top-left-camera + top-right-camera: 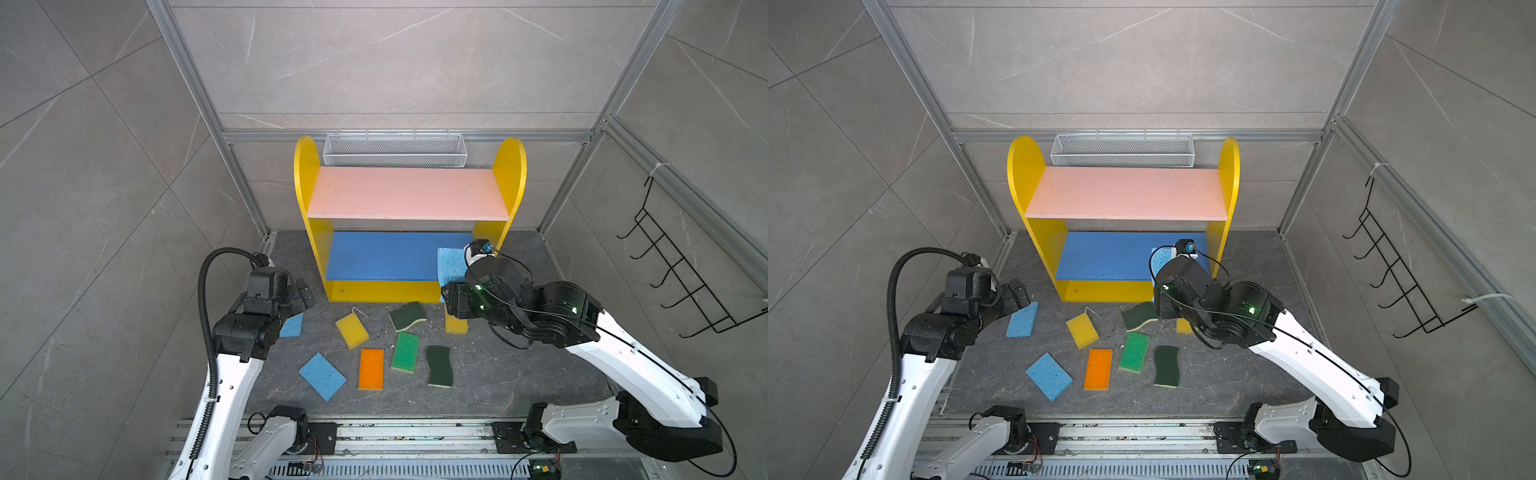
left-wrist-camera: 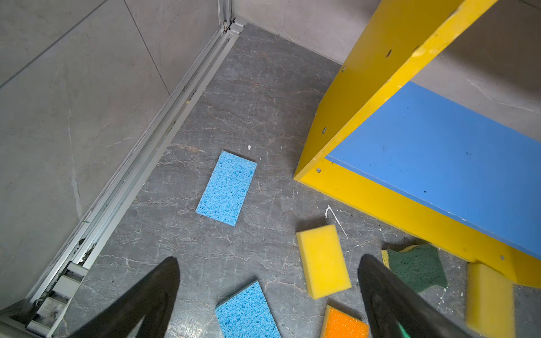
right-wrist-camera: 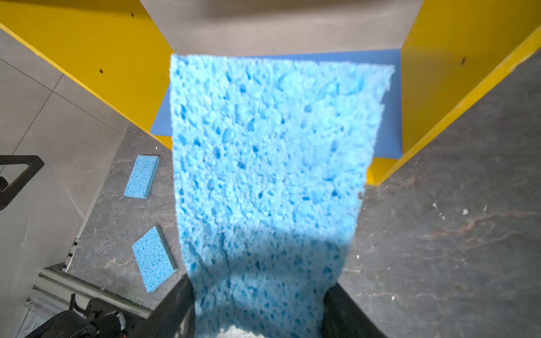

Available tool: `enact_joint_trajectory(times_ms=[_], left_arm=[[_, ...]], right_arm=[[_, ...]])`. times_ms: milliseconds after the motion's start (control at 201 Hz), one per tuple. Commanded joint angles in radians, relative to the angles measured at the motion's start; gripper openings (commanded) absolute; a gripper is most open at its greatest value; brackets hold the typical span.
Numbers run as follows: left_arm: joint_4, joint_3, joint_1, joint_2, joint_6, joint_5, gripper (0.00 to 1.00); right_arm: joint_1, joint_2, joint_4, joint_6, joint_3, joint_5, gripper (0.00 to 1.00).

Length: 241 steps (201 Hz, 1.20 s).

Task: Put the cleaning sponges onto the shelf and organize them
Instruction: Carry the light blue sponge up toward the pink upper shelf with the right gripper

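The shelf (image 1: 407,193) stands at the back, its pink board bare. My right gripper (image 3: 259,292) is shut on a light blue sponge (image 3: 272,164), holding it over the right end of the blue middle board (image 1: 382,255). My left gripper (image 2: 269,272) hangs open and empty above the floor, left of the shelf, near another light blue sponge (image 2: 227,187). Loose on the floor in front lie a yellow sponge (image 1: 352,330), a third light blue one (image 1: 322,376), an orange one (image 1: 370,369), a bright green one (image 1: 406,352) and two dark green wavy ones (image 1: 408,316) (image 1: 439,365). A second yellow sponge (image 1: 456,324) is partly hidden under my right arm.
A white wire-mesh basket (image 1: 395,149) hangs on the rail behind the shelf. A black wire hook rack (image 1: 681,270) is fixed to the right wall. Aluminium frame posts and tiled walls close in the floor on three sides. The arms' mounting rail (image 1: 415,434) runs along the front.
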Motion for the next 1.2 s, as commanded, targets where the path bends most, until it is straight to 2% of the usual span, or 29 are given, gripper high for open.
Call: enact_joint_trajectory(times_ms=[0,105,209,413,518,657,1195], left_arm=[[-0.011,0.063,-0.003,0.016,0.033,0.021,0.97],[-0.020,0.112,-0.003,0.043,0.042,0.001,0.98],[-0.033,0.183,-0.003,0.080,0.072,-0.031,0.98],[-0.033,0.278,-0.003,0.132,0.081,-0.025,0.98],[-0.008,0.277,-0.003,0.123,0.081,-0.014,0.98],[-0.010,0.286,-0.003,0.122,0.093,-0.027,0.98],[0.037,0.262,-0.003,0.174,0.086,-0.030,0.98]], right_arm=[[0.002,0.029,0.010,-0.126,0.098,0.115,0.64],[-0.009,0.053,0.046,-0.209,0.166,0.178,0.65],[-0.067,0.064,0.120,-0.297,0.211,0.177,0.65],[-0.218,0.136,0.194,-0.387,0.313,0.099,0.65],[-0.288,0.153,0.270,-0.402,0.303,0.041,0.65],[-0.364,0.224,0.281,-0.410,0.361,-0.002,0.65],[-0.496,0.415,0.250,-0.465,0.543,-0.043,0.66]])
